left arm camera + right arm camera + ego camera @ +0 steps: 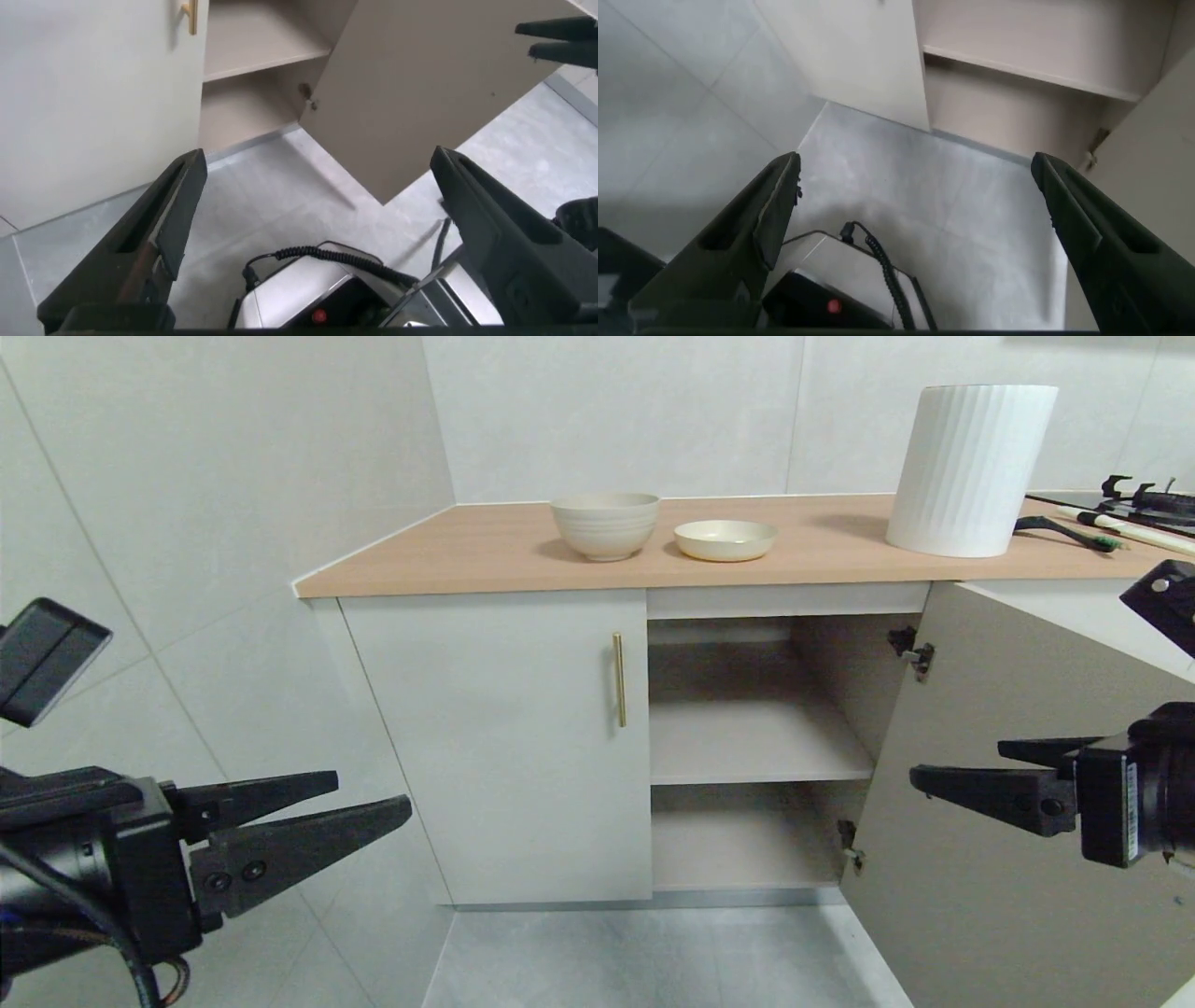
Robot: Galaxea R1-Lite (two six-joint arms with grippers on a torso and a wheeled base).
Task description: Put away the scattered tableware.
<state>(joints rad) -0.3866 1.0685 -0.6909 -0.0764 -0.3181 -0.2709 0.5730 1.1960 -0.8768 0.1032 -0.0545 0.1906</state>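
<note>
A: Where's the left gripper (372, 793)?
B: Low beside the closed door (504, 747), jaws apart, empty.
A: Tableware?
B: The bowl (605, 525), with the shallow dish (725, 539) just beside it, on the countertop (467, 555).
A: And the right gripper (960, 761)?
B: Spread, empty, before the open door (980, 896).

The left arm (84, 859) sits low at the robot's left, wrist roughly level. The left jaws stand wide apart and empty, tips pointing forward and inward. The right arm (1134, 793) is held slightly higher at the robot's right. The right jaws are also parted and empty, tips pointing inward.
</note>
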